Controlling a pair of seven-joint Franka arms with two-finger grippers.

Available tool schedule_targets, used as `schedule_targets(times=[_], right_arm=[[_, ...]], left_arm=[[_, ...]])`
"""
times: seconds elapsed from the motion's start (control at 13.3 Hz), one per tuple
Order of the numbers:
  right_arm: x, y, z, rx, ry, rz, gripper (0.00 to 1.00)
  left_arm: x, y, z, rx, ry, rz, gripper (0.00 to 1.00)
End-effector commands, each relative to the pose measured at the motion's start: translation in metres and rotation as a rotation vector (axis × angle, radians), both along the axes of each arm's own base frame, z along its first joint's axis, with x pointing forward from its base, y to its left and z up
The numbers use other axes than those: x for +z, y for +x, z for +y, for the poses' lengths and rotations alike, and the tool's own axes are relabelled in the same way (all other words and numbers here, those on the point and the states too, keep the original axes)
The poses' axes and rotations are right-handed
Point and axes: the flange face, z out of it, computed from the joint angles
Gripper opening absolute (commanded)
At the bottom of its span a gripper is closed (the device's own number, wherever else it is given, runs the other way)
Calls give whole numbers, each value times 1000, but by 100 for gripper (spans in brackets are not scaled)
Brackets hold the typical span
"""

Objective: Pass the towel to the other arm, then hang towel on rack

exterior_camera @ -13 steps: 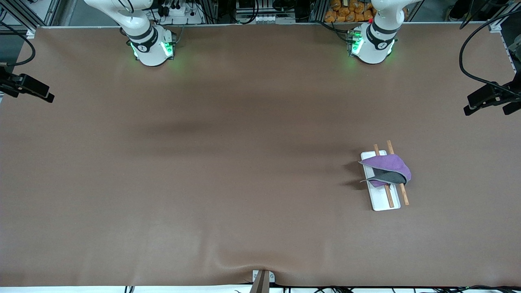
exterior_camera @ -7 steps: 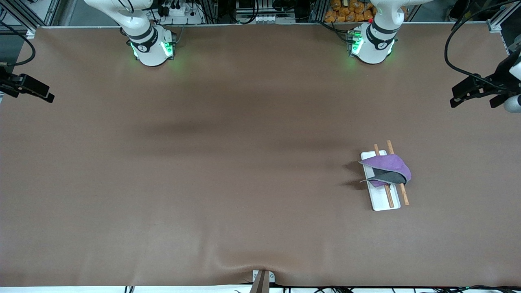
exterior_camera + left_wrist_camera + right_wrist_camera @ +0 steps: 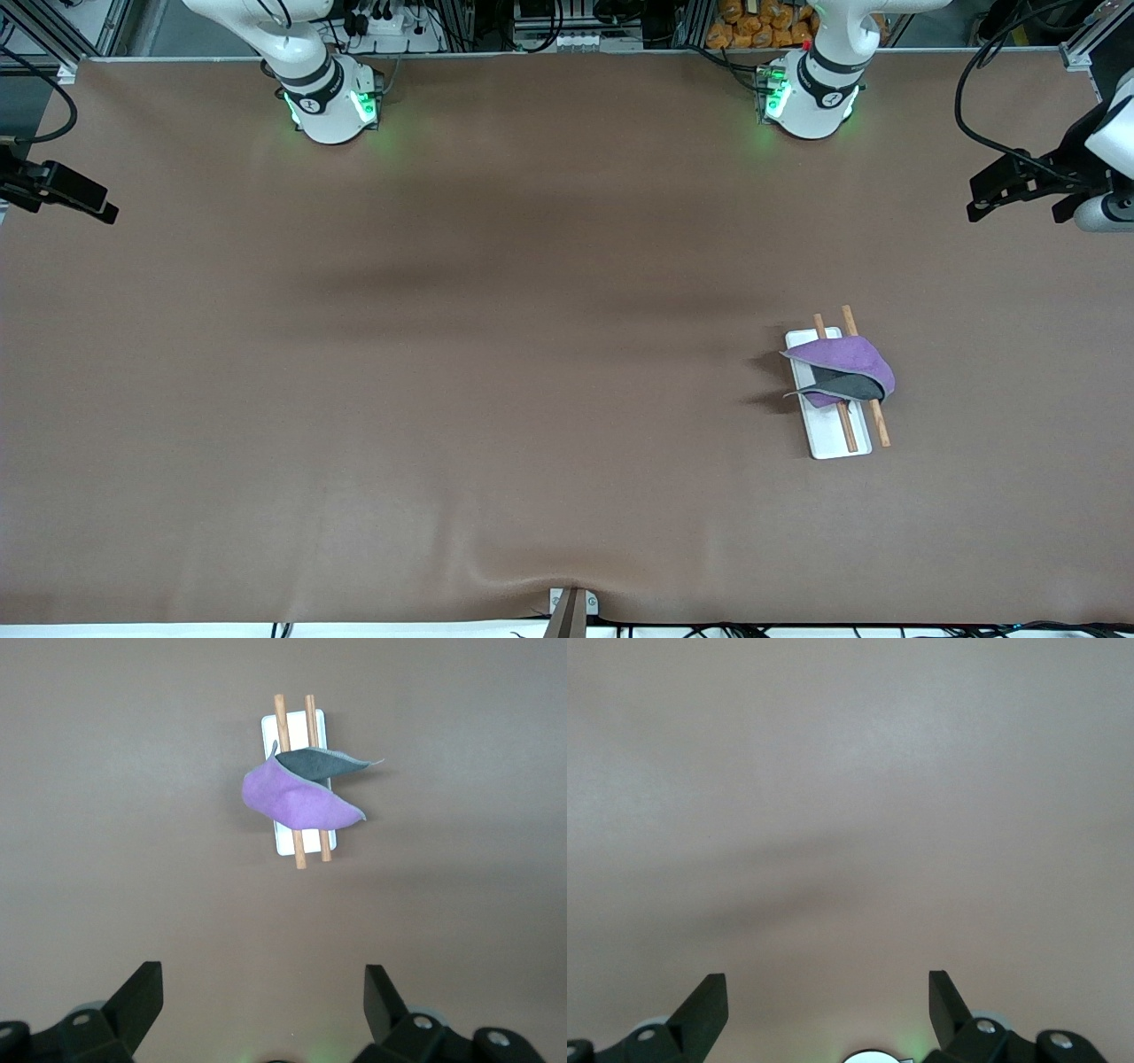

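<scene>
Right gripper (image 3: 824, 1014), fingers spread wide and empty, waits high over bare table (image 3: 443, 354) at its arm's edge; nothing else shows in its wrist view. Toward the left arm's end, nearer the front edge than the bases, the towel (image 3: 846, 363) lies draped across both rods of the rack (image 3: 828, 439), purple face up, one grey corner folded over. Rack's long axis runs from base edge toward front edge; the towel lies crosswise. Left gripper (image 3: 261, 1010), fingers wide and empty, hangs well above it. Handover and hanging look done; only retreat appears left
</scene>
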Motion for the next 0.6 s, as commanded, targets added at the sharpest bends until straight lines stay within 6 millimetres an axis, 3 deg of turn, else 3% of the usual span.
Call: schedule_targets(times=[0.0,0.23,0.53], right_arm=[[3,0,1,-11,-6,-8,100],[3,0,2,-9,-6,-8,100],[3,0,2,-9,-6,-8,100]], left_arm=[[4,-21,-1,27,21,-11,100],[5,-33,-1,28,19,-26,100],[7,-28,0,28,16,-32,100]])
